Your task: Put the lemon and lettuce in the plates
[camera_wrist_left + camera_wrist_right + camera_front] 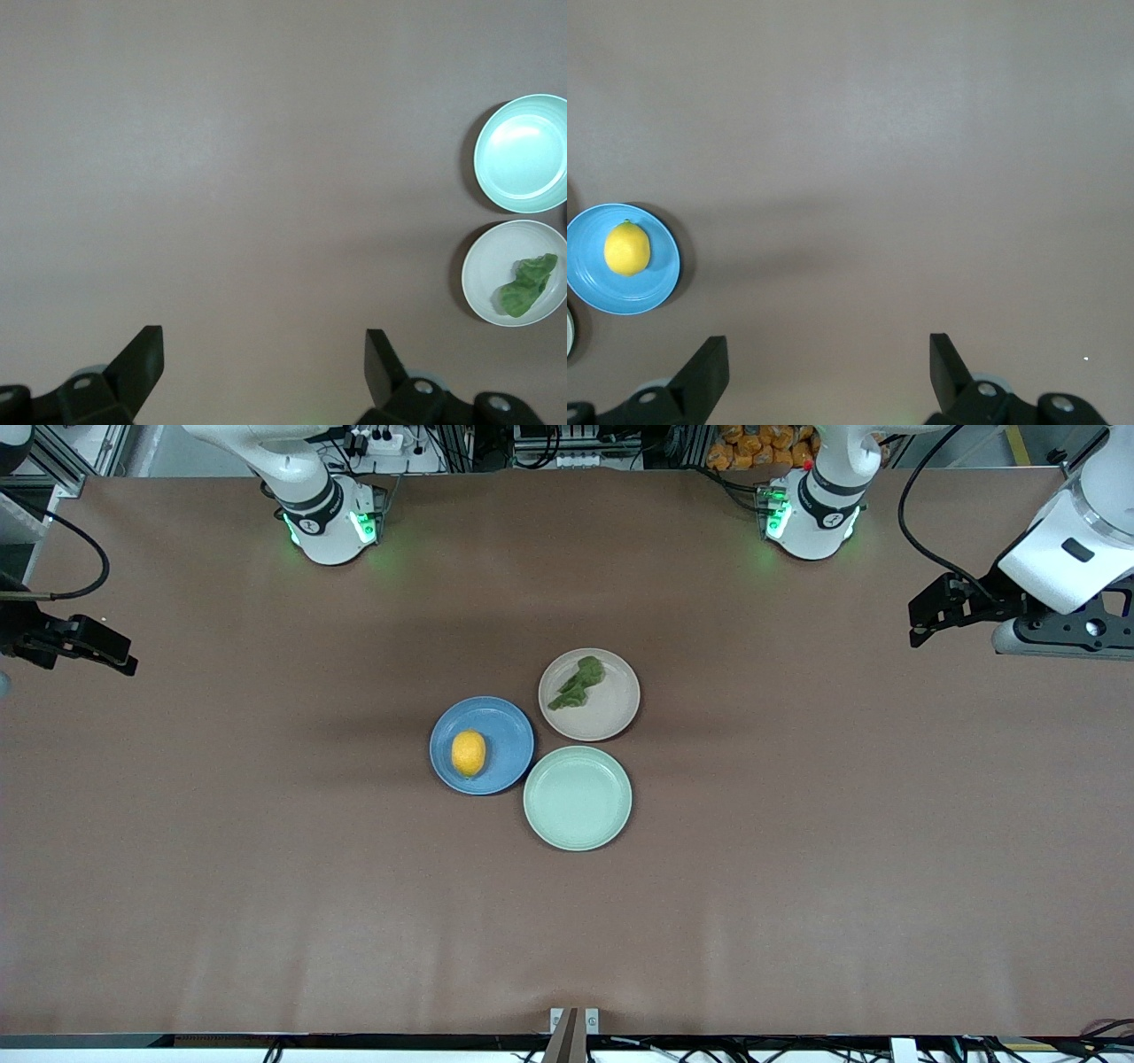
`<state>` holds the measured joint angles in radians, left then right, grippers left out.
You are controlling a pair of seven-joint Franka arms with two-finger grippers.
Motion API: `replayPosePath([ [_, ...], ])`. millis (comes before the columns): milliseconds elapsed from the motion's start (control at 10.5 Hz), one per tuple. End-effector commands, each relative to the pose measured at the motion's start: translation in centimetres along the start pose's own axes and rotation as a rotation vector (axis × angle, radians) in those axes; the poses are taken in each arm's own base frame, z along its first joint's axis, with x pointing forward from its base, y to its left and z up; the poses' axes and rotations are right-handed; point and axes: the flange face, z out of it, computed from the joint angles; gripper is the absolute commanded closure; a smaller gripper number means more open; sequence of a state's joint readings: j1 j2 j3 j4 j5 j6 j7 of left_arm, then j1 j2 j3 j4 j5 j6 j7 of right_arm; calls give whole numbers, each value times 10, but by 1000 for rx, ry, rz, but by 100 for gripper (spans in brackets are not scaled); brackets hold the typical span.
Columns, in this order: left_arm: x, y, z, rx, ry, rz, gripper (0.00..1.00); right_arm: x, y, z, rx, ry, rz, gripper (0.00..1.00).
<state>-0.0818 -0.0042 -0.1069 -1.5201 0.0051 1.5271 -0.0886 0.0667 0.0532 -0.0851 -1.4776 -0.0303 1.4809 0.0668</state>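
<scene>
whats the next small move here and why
Probably none beyond keeping both arms parked. The lemon lies in the blue plate and the lettuce in the beige plate. The left tool and right tool are open, holding nothing, each over bare table at its own end. The mint plate holds nothing.

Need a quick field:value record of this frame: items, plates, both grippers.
lemon: on blue plate
lettuce: on beige plate
mint-green plate: nothing on it, nearest the front camera
left gripper: open, over bare table at the left arm's end
right gripper: open, over bare table at the right arm's end
task: looks done
</scene>
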Motion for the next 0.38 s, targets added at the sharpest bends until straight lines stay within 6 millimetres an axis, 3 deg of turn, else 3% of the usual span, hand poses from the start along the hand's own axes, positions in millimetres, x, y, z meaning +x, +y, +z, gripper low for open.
replayPosePath([
  [0, -6, -2, -8, -23, -4, 16, 0, -4, 4, -6, 21, 5, -9, 0],
  [286, -6, -2, -8, -23, -4, 16, 0, -4, 4, -7, 22, 12, -10, 0],
])
